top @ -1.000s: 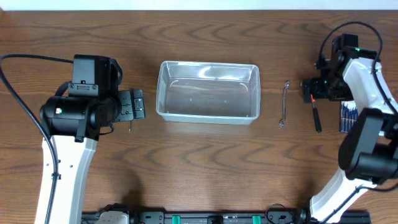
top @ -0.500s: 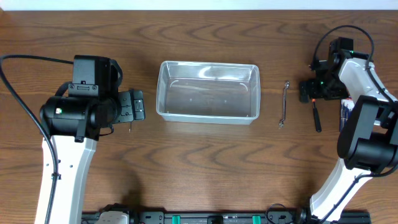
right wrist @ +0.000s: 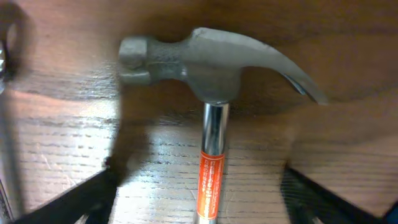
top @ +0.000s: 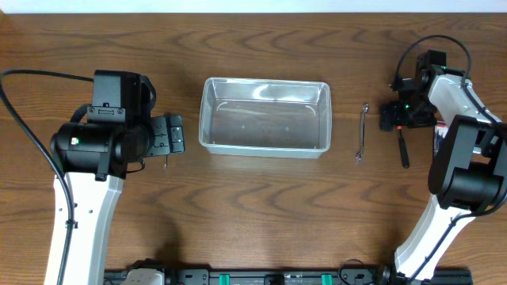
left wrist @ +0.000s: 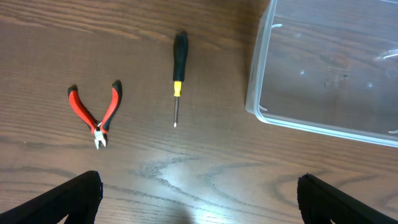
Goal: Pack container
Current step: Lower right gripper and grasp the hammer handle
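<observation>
The clear plastic container (top: 265, 146) stands empty at the table's middle; its corner shows in the left wrist view (left wrist: 258, 109). My left gripper (top: 173, 133) is open and empty just left of it, above the wood (left wrist: 199, 208). A red-handled pliers (left wrist: 93, 115) and a black-and-yellow screwdriver (left wrist: 178, 68) lie ahead of it. My right gripper (top: 394, 119) is open, with a finger on each side of a hammer's shaft (right wrist: 205, 202). The steel hammer (right wrist: 211, 62) has an orange label and a black grip (top: 404, 152).
A silver wrench (top: 361, 132) lies between the container and the hammer. A dark blue striped item (top: 440, 146) lies at the right, partly under my right arm. My left arm hides the pliers in the overhead view.
My right gripper has shifted slightly left over the hammer's head end. The left arm, container and tools have not moved.
</observation>
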`<state>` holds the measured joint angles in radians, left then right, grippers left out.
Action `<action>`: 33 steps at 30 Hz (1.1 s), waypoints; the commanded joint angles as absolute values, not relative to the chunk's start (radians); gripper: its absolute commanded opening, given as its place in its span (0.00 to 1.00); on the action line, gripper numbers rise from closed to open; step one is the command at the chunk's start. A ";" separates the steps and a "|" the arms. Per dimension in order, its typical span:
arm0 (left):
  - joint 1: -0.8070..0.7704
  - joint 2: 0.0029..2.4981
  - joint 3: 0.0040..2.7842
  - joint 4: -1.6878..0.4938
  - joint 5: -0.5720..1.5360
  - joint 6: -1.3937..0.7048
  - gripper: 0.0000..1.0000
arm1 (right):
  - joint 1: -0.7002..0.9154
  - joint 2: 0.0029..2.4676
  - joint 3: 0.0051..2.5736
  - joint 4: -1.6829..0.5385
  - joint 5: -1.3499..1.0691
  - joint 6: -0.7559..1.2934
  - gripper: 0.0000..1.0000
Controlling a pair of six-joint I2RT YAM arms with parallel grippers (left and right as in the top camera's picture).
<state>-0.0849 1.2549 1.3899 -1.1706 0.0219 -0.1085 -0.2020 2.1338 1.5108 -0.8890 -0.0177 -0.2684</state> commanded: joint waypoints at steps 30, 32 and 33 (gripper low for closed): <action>-0.079 1.252 1.409 -1.174 0.010 -0.118 0.98 | -0.179 2.078 1.679 -1.024 -0.046 -0.214 0.01; -0.079 1.252 1.409 -1.174 0.010 -0.118 0.98 | -0.153 2.029 1.760 -1.073 -0.046 -0.214 0.01; -0.079 1.252 1.409 -1.174 0.010 -0.118 0.98 | -0.139 2.006 1.795 -1.086 -0.046 -0.215 0.01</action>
<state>-0.0849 1.2549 1.3899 -1.1709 0.0219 -0.1085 -0.1841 2.1201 1.6886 -1.0737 -0.0299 -0.2325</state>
